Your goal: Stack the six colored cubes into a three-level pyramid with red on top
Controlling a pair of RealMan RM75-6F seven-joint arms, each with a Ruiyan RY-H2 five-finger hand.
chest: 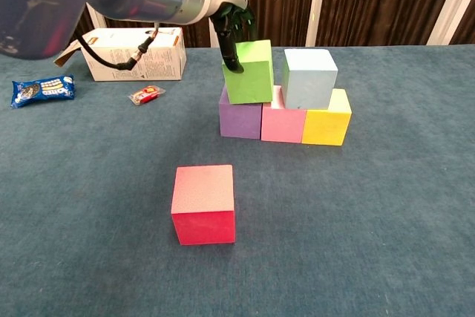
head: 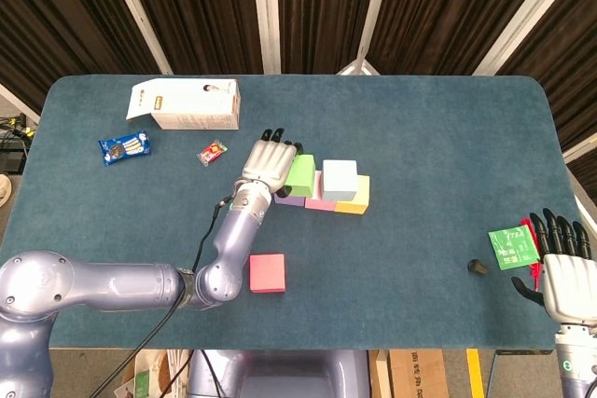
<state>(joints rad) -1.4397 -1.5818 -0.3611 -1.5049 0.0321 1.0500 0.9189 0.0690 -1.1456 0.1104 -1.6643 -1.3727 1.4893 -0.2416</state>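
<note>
Purple cube, pink cube and yellow cube form a touching row. Green cube and pale blue cube sit atop. Red cube lies apart at 7 o'clock.

The left arm is reaching across the table's middle, its left hand gripping the green cube; the right hand is resting, fingers spread, at the table's right front corner.
</note>
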